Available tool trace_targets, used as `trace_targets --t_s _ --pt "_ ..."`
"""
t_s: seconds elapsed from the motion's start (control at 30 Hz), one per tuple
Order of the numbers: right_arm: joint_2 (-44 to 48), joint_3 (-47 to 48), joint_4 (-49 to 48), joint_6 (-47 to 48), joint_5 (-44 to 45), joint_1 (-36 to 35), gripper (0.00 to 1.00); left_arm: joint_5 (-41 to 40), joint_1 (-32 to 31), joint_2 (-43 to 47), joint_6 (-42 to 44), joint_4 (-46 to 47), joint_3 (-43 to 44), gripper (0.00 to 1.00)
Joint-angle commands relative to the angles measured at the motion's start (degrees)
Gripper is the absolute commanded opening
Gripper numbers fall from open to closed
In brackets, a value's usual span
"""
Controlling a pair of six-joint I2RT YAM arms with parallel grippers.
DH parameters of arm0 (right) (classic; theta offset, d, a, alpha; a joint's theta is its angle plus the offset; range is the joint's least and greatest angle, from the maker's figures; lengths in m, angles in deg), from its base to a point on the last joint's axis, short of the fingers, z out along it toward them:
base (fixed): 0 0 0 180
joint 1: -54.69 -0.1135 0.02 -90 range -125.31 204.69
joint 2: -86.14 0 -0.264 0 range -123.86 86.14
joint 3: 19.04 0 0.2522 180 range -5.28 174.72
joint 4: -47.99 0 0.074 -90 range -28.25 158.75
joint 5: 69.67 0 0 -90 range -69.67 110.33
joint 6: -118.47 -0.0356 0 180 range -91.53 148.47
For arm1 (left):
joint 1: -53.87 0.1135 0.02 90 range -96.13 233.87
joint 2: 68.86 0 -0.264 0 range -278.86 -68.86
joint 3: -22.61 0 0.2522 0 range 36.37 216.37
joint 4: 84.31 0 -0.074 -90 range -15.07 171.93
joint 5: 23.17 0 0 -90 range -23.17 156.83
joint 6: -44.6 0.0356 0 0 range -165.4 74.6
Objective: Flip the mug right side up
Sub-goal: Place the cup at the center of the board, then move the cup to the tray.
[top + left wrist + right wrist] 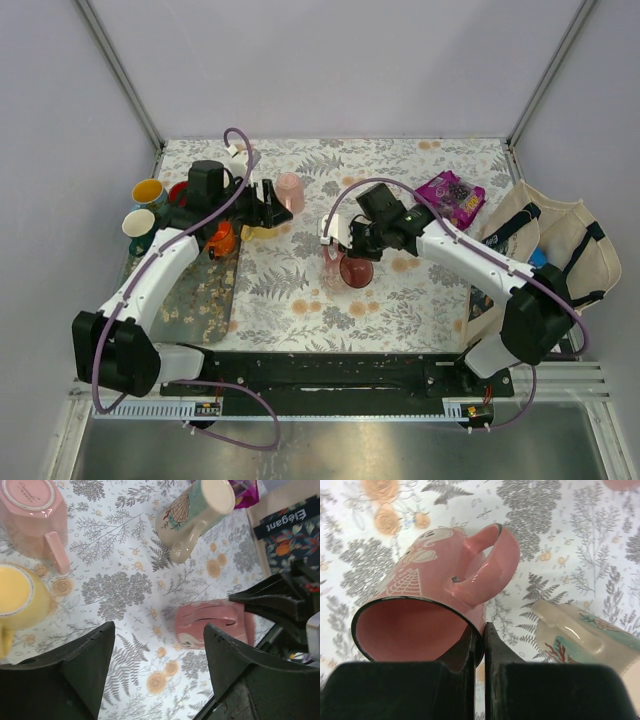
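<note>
While a tray [195, 300] of spare cups sits at the left edge of the frame, the left gripper [272, 203] hangs spread wide and holding nothing at upper-left centre. It is just beside a pale pink mug [290, 190] standing on its mouth and a yellow mug [15, 597]. At centre frame, next to a cream shell-patterned mug [585, 635], the task's dark pink mug [435, 580] is nearly upright over the floral tablecloth [400, 300]. Its handle is at the side and its mouth faces the right wrist camera; whether it touches the cloth I cannot tell. The right gripper [481, 632] is clenched on the rim, one finger inside the wall and one outside. A purple snack bag [450, 197] and a tote bag [550, 240] lie farther right. By the look of it the job is nearly done: the mug is grasped and swung about upright, but not yet let go.
</note>
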Motion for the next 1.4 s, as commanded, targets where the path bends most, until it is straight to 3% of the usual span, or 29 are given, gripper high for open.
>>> trace_targets --t_s 0.0,0.17,0.27,0.4,0.5,0.57,0.67,0.77,0.97,1.07,1.2,1.37 --pt "-2.13 8.95 12.70 6.86 -4.23 -0.02 0.00 -1.28 0.18 3.74 10.15 -3.05 -1.44 0.75" --pt "-6.43 11.68 13.68 8.61 -5.11 -0.29 0.10 -0.16 0.27 8.92 23.59 -4.91 -4.86 0.75" --pt "-9.25 13.44 13.24 8.35 -4.24 -0.29 0.10 2.92 0.27 12.44 32.21 -5.43 -7.23 0.76" --pt "-13.29 16.07 14.73 6.34 -4.14 -0.73 0.12 4.50 0.27 14.03 34.34 -7.01 -7.51 0.76" --pt "-14.01 18.19 15.88 4.32 -4.50 -0.73 0.32 6.61 0.27 14.73 34.34 -7.54 -7.06 0.77" --pt "-12.78 18.02 15.70 2.91 -4.67 -0.73 0.41 8.81 0.27 15.00 35.39 -7.19 -7.15 0.76" --pt "-8.83 16.79 15.79 1.24 -7.21 -0.29 0.48 12.76 0.09 14.30 41.52 -8.94 -6.19 0.77" --pt "-2.69 14.77 15.18 0.01 -8.89 1.11 0.52 16.10 -0.34 11.23 53.29 -16.21 -2.34 0.77" --pt "11.29 8.18 13.07 -6.05 -7.14 5.68 0.64 18.05 -2.62 -2.12 85.70 -37.23 10.14 0.78" --pt "19.81 4.50 9.66 -16.38 -3.28 8.14 0.67 16.21 -6.13 -8.71 94.43 -40.14 14.54 0.77" --pt "32.98 -4.11 5.95 -26.88 2.95 10.26 0.82 12.87 -11.67 -16.10 105.95 -43.57 18.59 0.77" --pt "42.15 -12.47 4.18 -31.02 8.25 11.22 0.89 11.37 -16.42 -23.40 107.02 -41.64 21.93 0.75"
